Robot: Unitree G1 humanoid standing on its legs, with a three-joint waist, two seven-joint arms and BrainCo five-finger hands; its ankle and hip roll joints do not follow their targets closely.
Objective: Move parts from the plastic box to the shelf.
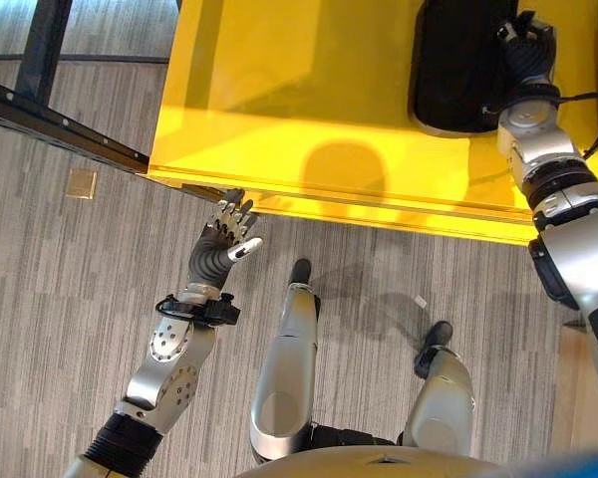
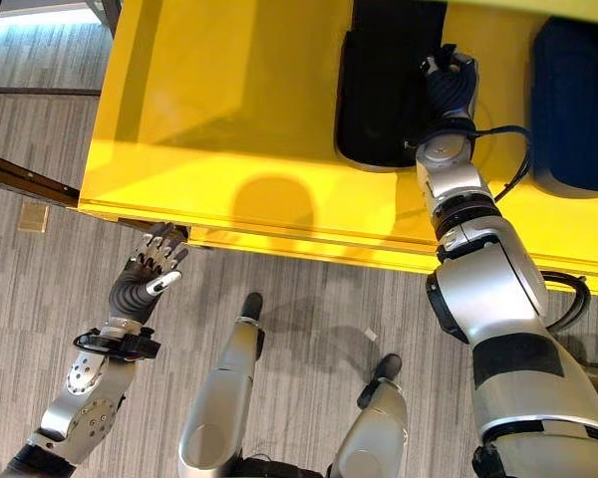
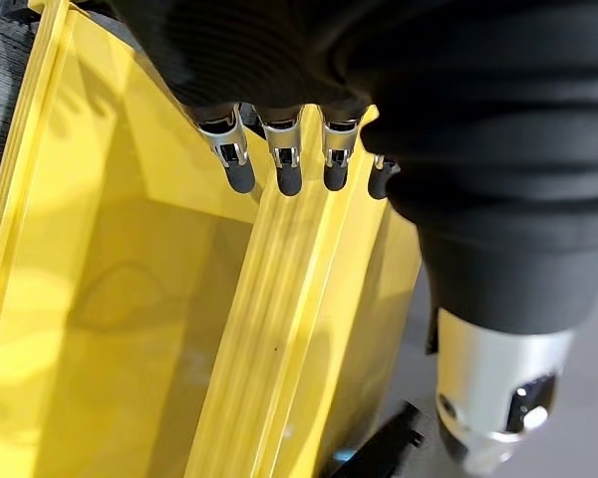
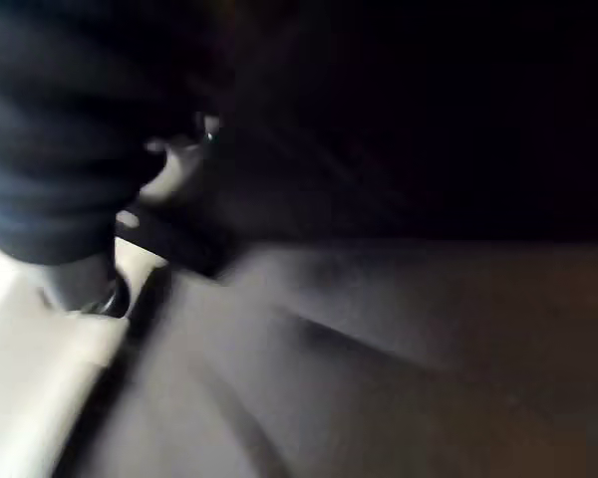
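Observation:
A black plastic box sits on the yellow surface at the far right. My right hand reaches over the box's right side, its dark ribbed cover facing up and its fingers lost against the box's black inside. The right wrist view is dark, with a pale surface at one corner, and only the hand's ribbed cover and a pale fingertip show, blurred, at the left. My left hand hovers at the yellow surface's near edge, fingers straight and apart, holding nothing.
A dark blue box stands to the right of the black one on the yellow surface. A black metal frame runs along the left over grey carpet, with a small brass floor plate near it.

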